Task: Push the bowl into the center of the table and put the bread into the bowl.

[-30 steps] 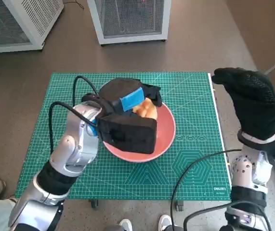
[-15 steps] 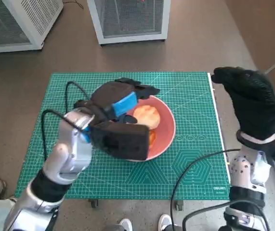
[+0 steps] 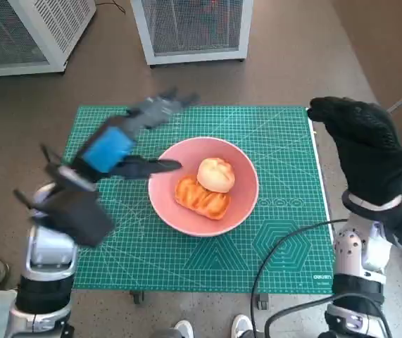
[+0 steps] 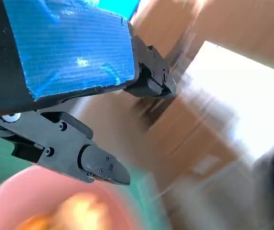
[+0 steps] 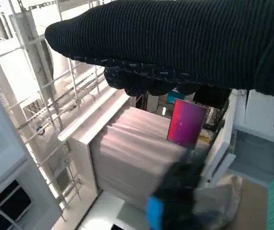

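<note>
A pink bowl (image 3: 239, 201) sits near the middle of the green mat (image 3: 278, 239). Inside it lie a round pale bun (image 3: 216, 174) and a glazed orange bread (image 3: 201, 198). My left hand (image 3: 127, 137) hovers raised over the mat's left part, blurred, fingers spread and holding nothing. In the left wrist view its black fingers (image 4: 96, 165) stand apart above the blurred bowl (image 4: 55, 206). My gloved right hand (image 3: 366, 151) hangs above the table's right edge, fingers pointing upward, nothing in it.
Two white mesh-fronted cabinets (image 3: 190, 28) stand on the brown floor beyond the table. A black cable (image 3: 285, 243) crosses the mat's near right corner. A person's shoes (image 3: 211, 329) show at the table's near edge.
My left hand let go of bread in the bowl and drew back up and to the left. Both breads now lie uncovered. The right hand stayed put.
</note>
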